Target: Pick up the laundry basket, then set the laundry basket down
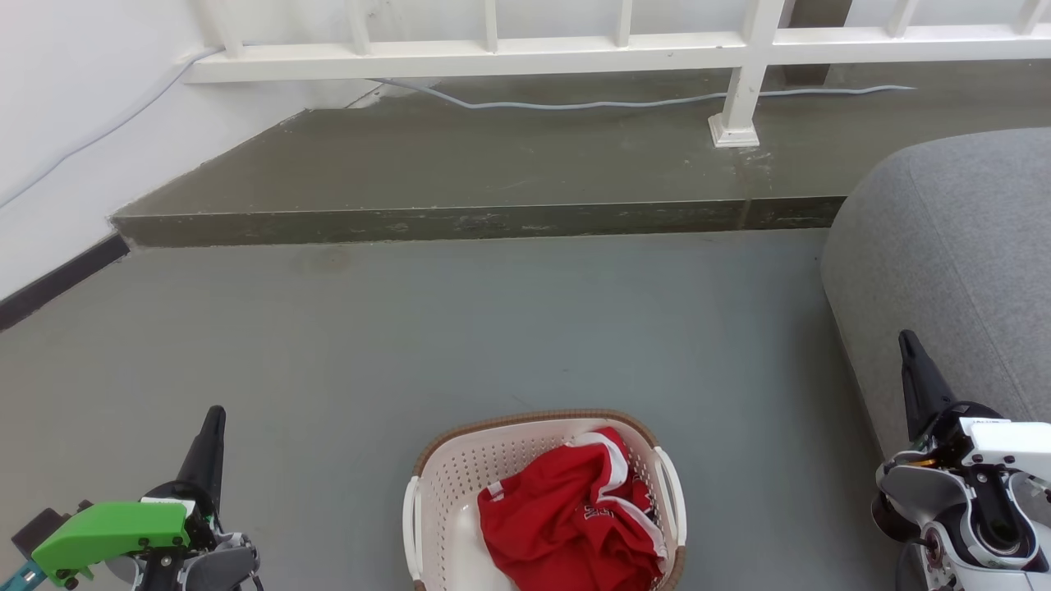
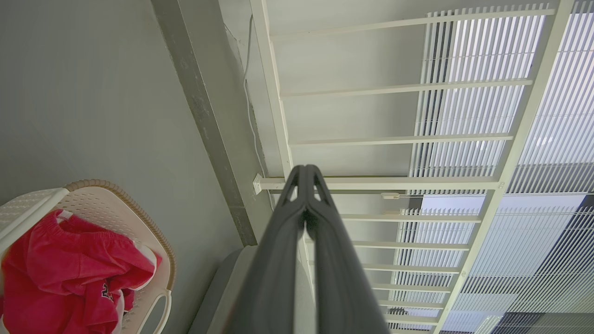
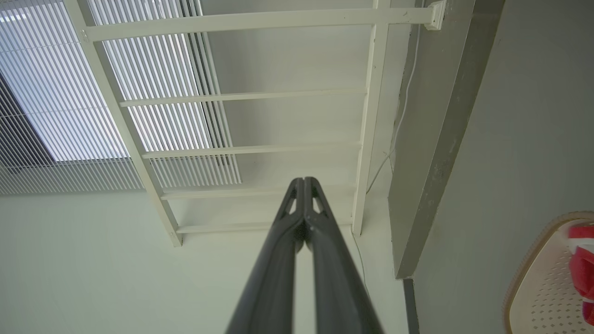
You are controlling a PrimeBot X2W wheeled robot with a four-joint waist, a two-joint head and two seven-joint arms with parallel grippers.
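Observation:
The laundry basket [image 1: 460, 476] sits on the grey floor at the bottom middle of the head view, cream-white with perforated walls, a brown rim and white side handles. A crumpled red garment [image 1: 575, 517] lies inside it. My left gripper [image 1: 215, 413] is at the lower left, well apart from the basket, its fingers pressed together and empty. My right gripper [image 1: 906, 337] is at the lower right, also shut and empty, beside a grey cushion. The basket [image 2: 120, 204] also shows at the lower left of the left wrist view, behind the shut left gripper [image 2: 305, 168]. In the right wrist view the basket's rim [image 3: 533, 260] is at the lower right, beside the shut right gripper [image 3: 304, 180].
A raised dark concrete step [image 1: 476, 222] runs across the floor ahead, with a white railing [image 1: 739, 90] and a grey cable [image 1: 575, 104] on it. A large grey cushioned seat [image 1: 952, 271] stands at the right. A white wall [image 1: 66, 123] closes the left side.

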